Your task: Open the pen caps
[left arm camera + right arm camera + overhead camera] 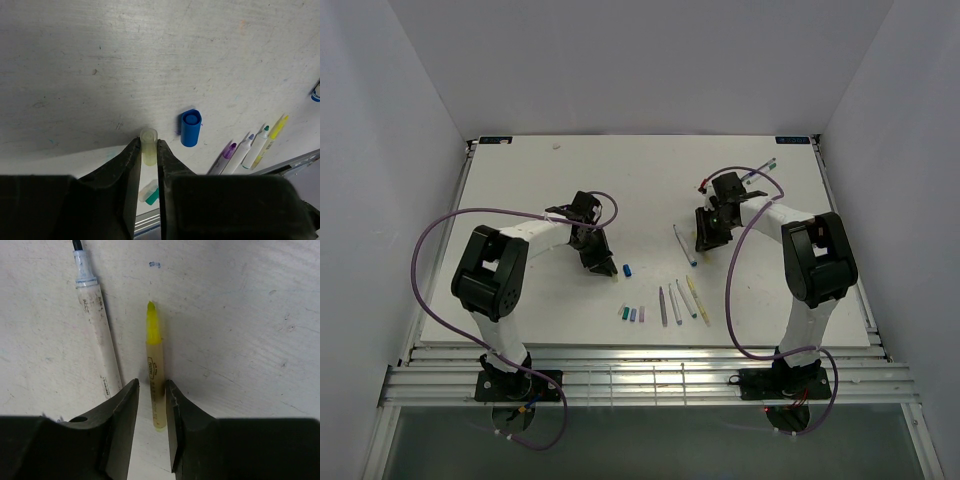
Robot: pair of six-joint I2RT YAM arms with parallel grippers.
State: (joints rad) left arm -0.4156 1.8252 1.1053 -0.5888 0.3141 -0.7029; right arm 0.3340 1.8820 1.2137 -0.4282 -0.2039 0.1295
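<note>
Big white table (520,180), both arms reaching in toward the middle, left arm on the left and right arm on the right.

The right end effector (152,387) is low over the table w/ a yellow pen (154,340) lying between its fingers, bare tip pointing away. The jaws are narrow but not clamped afaict, since a sliver of table shows on one side of the barrel. My guess is it held the barrel steady so the other arm could pull. Just left of it lies a blue-tipped pen (97,335), also uncapped and not touched.

The left end effector (148,146) is down near the middle of the table w/ a pale yellow cap (148,137) standing upright right between its fingertips. The gap is about cap-width, so I can't tell if it's pinching or just flanking it. The colour matches, so prob that pen's cap, being parked.

Toward the near edge and right of center is a row of pens (257,145), tips bare, laid side by side. Looks like a "done" pile, imo.

A blue cap (190,127) lies on its side just beside the yellow one, and four caps (633,314) sit lined up nearer the edge, left of the pens. Caps and pens are kept apart, so most of the job looks finished.
</note>
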